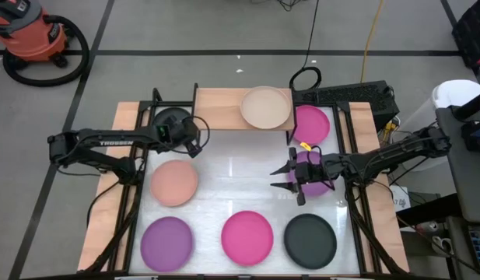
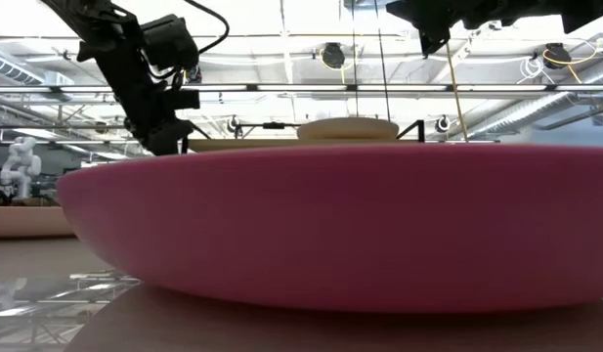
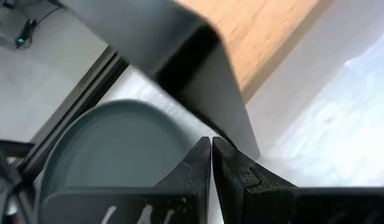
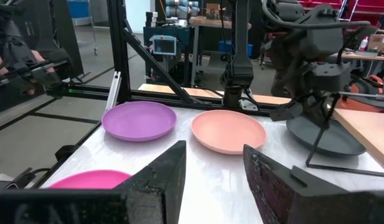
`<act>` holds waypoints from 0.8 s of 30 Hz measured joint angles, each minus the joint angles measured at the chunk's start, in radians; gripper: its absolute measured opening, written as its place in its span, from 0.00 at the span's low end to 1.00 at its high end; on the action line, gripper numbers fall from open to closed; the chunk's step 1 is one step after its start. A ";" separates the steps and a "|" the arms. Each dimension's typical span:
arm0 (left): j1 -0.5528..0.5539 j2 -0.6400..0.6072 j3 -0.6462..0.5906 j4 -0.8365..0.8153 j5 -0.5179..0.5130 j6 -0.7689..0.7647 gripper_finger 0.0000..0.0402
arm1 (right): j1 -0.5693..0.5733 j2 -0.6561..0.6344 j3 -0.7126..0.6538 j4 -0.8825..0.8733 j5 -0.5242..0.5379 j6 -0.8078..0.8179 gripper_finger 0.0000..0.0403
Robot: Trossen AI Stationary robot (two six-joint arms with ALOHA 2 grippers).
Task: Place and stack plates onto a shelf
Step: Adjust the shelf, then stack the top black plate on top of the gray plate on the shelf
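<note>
The shelf [image 1: 224, 109] stands at the table's far edge, and the beige plate [image 1: 266, 107] lies on its wooden top. A black plate [image 1: 168, 121] lies on the table by the shelf's left end. My left gripper [image 3: 211, 146] is shut, pointing down toward this plate's rim, by a shelf leg [image 3: 229, 106]. My right gripper [image 4: 215, 152] is open and raised over a purple plate [image 1: 317, 177] on the table's right side. A magenta plate [image 1: 311, 124] lies just right of the shelf. The salmon plate [image 1: 174, 182] rests left of centre. My left gripper's shut fingertips [image 3: 201, 155] are seen at the black plate's rim [image 3: 173, 134] beside the shelf's leg, coming from above. I cannot tell whether they touch the plate.
Along the near edge lie a purple plate [image 1: 167, 239], a magenta plate [image 1: 247, 236] and a black plate [image 1: 310, 239]. Black frame rails [image 1: 134, 194] run along both table sides. The white table [image 1: 240, 175] shows bare surface in the middle.
</note>
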 joint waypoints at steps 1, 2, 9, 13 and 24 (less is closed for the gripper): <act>0.000 0.000 0.000 0.010 0.005 0.004 0.06 | 0.000 0.000 0.000 0.000 0.000 0.003 0.36; 0.000 0.000 0.000 0.016 0.007 0.011 0.06 | 0.000 0.000 0.000 0.000 0.000 0.003 0.36; 0.004 -0.006 0.000 -0.126 0.006 0.016 0.06 | 0.000 0.000 0.000 -0.006 0.000 0.007 0.36; 0.015 0.000 0.000 -0.224 0.008 0.002 0.06 | 0.000 0.000 0.000 -0.007 0.000 0.007 0.36; 0.079 0.058 0.000 -0.257 0.113 0.074 0.29 | 0.002 0.000 0.000 -0.007 0.000 0.007 0.36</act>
